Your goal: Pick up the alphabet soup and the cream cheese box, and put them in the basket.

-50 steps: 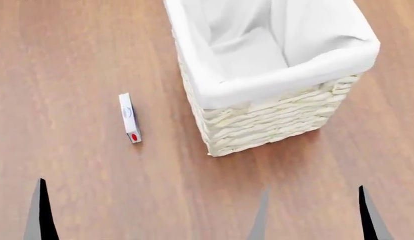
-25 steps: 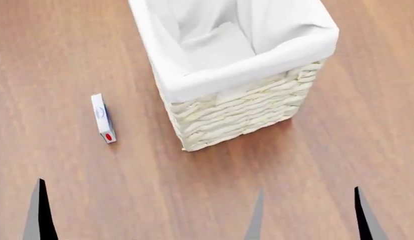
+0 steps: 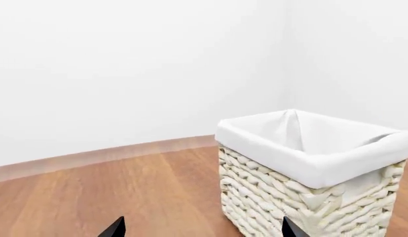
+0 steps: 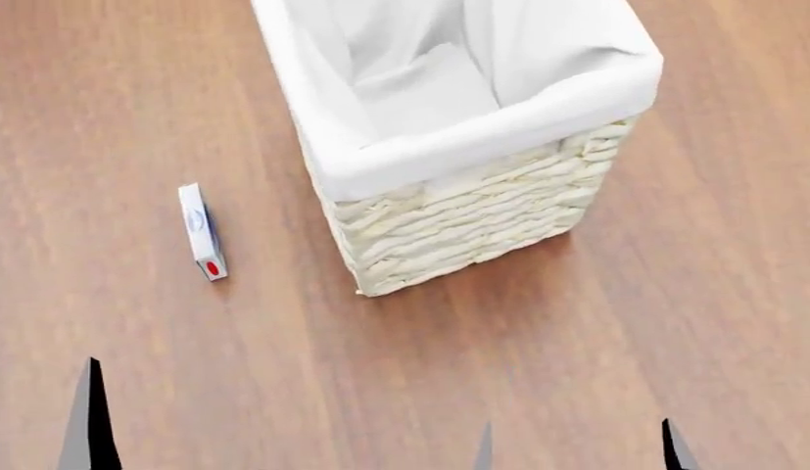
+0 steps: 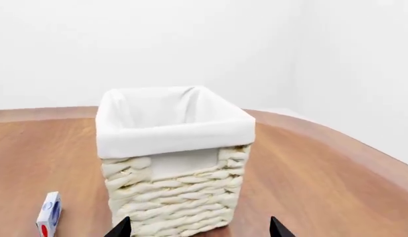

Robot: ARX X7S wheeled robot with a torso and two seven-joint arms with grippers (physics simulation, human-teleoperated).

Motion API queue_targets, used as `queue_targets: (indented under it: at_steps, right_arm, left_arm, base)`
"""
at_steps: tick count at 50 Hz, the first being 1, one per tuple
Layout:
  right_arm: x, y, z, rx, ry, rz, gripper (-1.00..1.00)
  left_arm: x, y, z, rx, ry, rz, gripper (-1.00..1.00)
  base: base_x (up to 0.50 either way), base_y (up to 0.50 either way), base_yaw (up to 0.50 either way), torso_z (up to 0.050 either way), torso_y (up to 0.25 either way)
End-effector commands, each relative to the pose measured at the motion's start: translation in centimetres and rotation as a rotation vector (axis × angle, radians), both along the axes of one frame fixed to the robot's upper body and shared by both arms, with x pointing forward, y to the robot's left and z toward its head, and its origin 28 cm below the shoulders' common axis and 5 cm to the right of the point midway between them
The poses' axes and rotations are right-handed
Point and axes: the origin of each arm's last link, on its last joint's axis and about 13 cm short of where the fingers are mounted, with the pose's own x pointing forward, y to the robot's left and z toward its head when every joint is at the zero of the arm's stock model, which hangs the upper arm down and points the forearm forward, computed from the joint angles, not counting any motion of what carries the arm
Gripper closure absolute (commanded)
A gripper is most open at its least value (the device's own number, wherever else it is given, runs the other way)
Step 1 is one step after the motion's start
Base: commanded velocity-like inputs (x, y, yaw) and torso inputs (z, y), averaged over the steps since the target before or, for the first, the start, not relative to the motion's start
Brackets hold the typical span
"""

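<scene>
The cream cheese box (image 4: 202, 232) lies on the wood floor to the left of the basket (image 4: 470, 225), apart from it. It also shows in the right wrist view (image 5: 49, 215). The basket stands upright, and only white lining shows inside it. It is also in the left wrist view (image 3: 282, 197) and the right wrist view (image 5: 170, 187). My left gripper (image 3: 202, 229) is open and empty, and only one of its fingertips (image 4: 91, 421) shows in the head view. My right gripper (image 4: 577, 450) is open and empty, short of the basket's near wall. The alphabet soup is out of view.
The wood floor (image 4: 614, 323) runs all around the basket. White walls (image 3: 125, 64) and a pale baseboard (image 3: 92, 155) stand beyond it.
The head view first shifted, so basket and box slid left and up in it. Since then the right fingertips have dropped toward the bottom edge and moved slightly left. The box has not moved.
</scene>
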Motion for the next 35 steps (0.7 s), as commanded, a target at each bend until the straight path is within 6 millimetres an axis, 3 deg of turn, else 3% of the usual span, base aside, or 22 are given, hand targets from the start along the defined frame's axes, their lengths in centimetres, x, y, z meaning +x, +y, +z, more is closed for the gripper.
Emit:
queue_targets:
  at_steps: [1, 35]
  right_arm:
    - [-1.7, 0.1, -0.6, 0.036, 0.162, 0.030, -1.00]
    - [-3.5, -0.6, -1.6, 0.084, 0.435, -0.018, -1.00]
  left_arm:
    - [0.2, -0.1, -0.5, 0.006, 0.017, -0.005, -1.00]
    - [0.7, -0.2, -1.9, -0.002, 0.051, -0.008, -1.00]
  base:
    - [0.00, 0.00, 0.00, 0.000, 0.000]
    - [0.00, 0.00, 0.00, 0.000, 0.000]
